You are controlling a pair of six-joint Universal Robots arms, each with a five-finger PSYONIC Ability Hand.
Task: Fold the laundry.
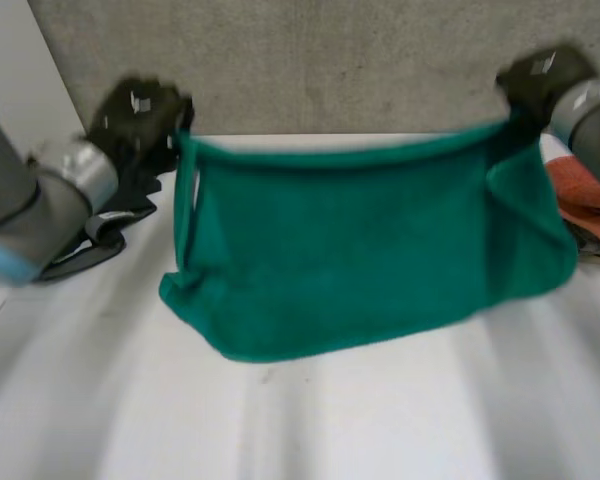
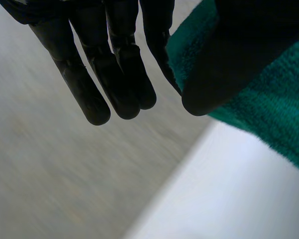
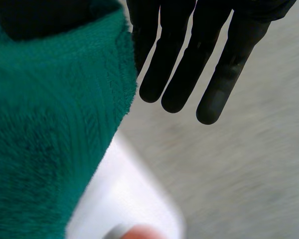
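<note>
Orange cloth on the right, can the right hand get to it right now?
Probably not yet: the right hand pinches a top corner of the raised green towel. Once freed, the orange cloth lies close by.

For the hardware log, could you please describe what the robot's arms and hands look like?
Both arms are grey tubes; the left arm has a light-blue cap and a silvery wrist band, the right arm a similar band. The left hand and right hand are matte black, with long, round-tipped fingers.
</note>
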